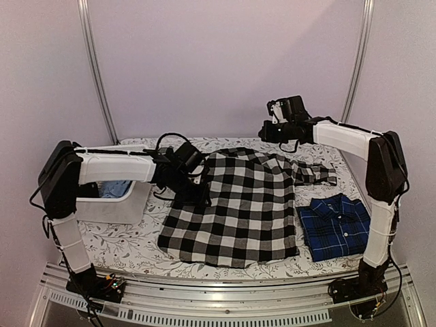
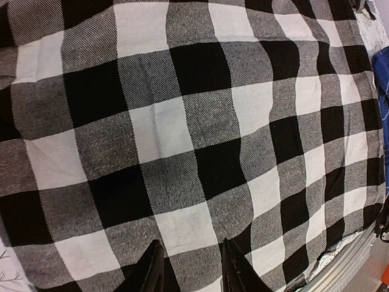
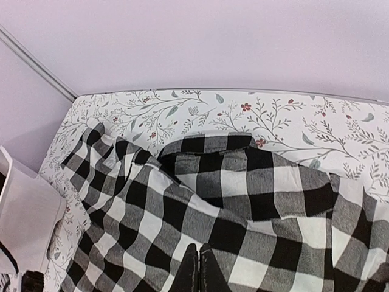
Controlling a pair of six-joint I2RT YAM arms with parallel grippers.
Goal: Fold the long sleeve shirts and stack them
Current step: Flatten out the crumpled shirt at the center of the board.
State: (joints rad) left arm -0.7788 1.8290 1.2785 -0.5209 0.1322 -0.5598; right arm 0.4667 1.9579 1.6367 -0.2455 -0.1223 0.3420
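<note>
Right now the black-and-white buffalo check shirt point(image 1: 235, 204) lies mid-table on the floral tablecloth point(image 1: 136, 242), with the folded navy plaid shirt point(image 1: 335, 225) just beside its right edge. The left gripper point(image 2: 191, 243) — fingers parted — hangs low over the check cloth; the right gripper point(image 3: 200, 246), pressed together on nothing, hovers above the collar end.

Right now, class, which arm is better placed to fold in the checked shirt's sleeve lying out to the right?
Probably the right. The right gripper, shut, hangs above the checked shirt's far right end, close to that sleeve; the left gripper, open, sits over its opposite edge.
</note>
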